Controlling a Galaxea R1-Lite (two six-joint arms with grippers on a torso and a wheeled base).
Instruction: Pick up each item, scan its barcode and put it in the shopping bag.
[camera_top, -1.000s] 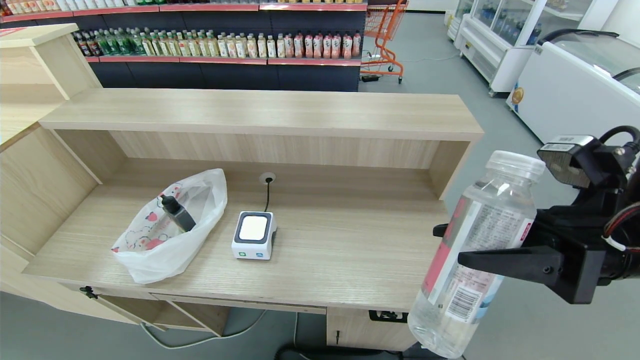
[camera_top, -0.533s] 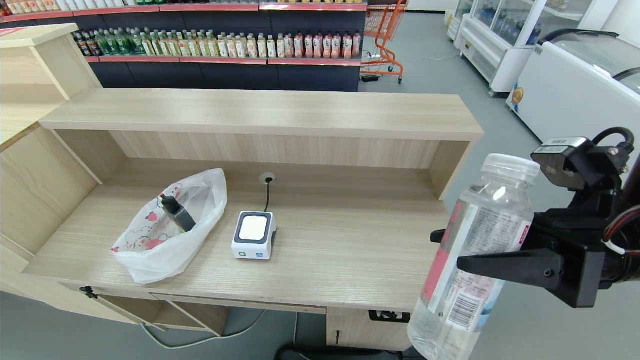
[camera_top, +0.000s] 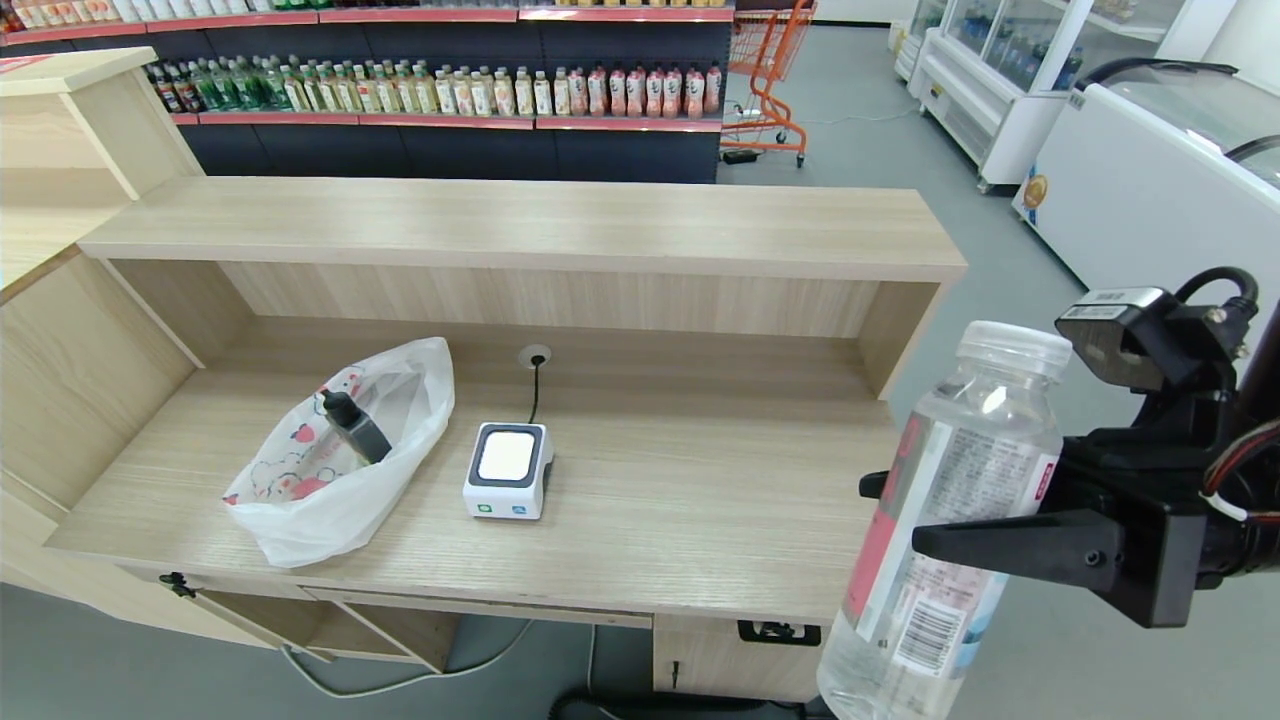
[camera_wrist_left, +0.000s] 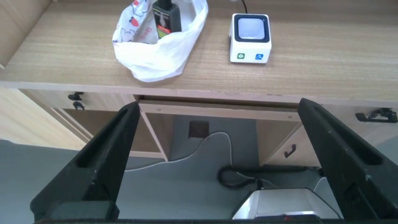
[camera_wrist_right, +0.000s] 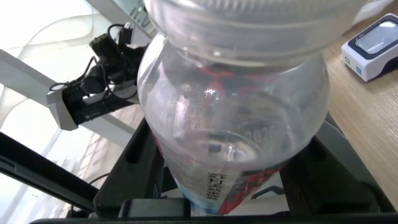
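At the right end of the surface (camera_top: 700, 480), off its edge and in the air, the right jaws are clamped across the labelled middle of a clear water bottle (camera_top: 950, 520), cap up and leaning a little; it hangs well apart from everything on the wood. The shopping bag (camera_top: 330, 470) lies slumped at the left of the surface, its mouth open toward the back wall. The scanner (camera_top: 508, 468) sits just beside the bag, its pale window facing up and its cable running back to a hole in the surface. A dark bottle (camera_top: 355, 425) already rests inside the bag. The barcode (camera_top: 928, 608) is low on the water bottle's label, turned toward the robot rather than toward the scanner. The left jaws hang spread wide and empty before the front edge of the surface, higher than the bag (camera_wrist_left: 155, 37) and the scanner (camera_wrist_left: 250, 37).

The step in hand looks like carrying the bottle to the scanner. The chief risk is a missed read, since the code must be turned down onto the window. Tipping a smooth round bottle held only at its middle could let it twist or slide in the jaws. Its low-hanging base could also knock the surface's edge or the raised side panel on the way across. Later, the bag's limp rim may fold shut or snag.
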